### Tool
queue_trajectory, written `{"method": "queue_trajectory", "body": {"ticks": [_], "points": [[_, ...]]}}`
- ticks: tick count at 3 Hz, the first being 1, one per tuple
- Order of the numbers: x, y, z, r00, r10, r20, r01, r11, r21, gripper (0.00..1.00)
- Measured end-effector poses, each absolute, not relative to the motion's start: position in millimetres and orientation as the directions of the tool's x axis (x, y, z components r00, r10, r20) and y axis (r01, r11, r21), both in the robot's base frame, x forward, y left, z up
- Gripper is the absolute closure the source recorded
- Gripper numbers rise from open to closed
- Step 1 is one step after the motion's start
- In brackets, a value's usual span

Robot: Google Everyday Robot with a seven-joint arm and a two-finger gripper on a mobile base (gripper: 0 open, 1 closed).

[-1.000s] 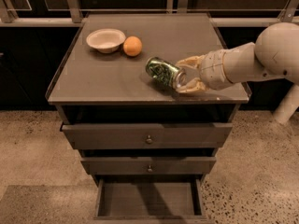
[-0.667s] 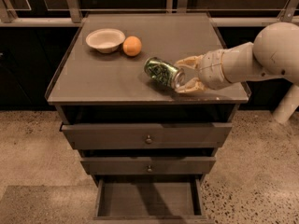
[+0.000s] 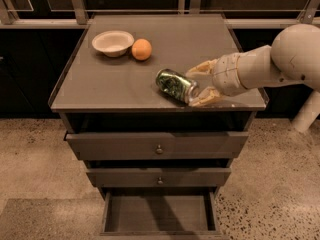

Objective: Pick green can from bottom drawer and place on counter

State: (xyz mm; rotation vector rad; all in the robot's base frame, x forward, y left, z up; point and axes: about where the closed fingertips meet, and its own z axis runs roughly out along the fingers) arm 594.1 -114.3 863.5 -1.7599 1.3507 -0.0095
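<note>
The green can (image 3: 174, 85) lies on its side on the counter (image 3: 115, 86), near the front right edge, its silver end toward the gripper. My gripper (image 3: 198, 86) reaches in from the right. It is open, with one finger (image 3: 201, 68) behind the can's right end and the other (image 3: 206, 100) in front of it. The fingers stand a little apart from the can. The bottom drawer (image 3: 159, 215) is pulled out below and shows a bare flat floor.
A white bowl (image 3: 112, 42) and an orange (image 3: 141, 49) sit at the back left of the counter. Two knobbed drawers (image 3: 158, 146) above the bottom one stand slightly ajar. A rail and dark panels run behind the cabinet.
The can has dropped slightly and now rests on the counter. The gripper's fingers have spread apart, letting go of it. The arm has barely moved.
</note>
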Motion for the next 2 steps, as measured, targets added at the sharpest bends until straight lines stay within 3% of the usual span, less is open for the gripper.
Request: {"method": "queue_trajectory", "body": {"ticks": [1, 2], "points": [[594.1, -114.2, 863.5, 0.406, -0.778, -0.48, -0.771, -0.009, -0.637, 0.0], [594.1, -114.2, 863.5, 0.406, -0.778, -0.48, -0.771, -0.009, -0.637, 0.0]]}}
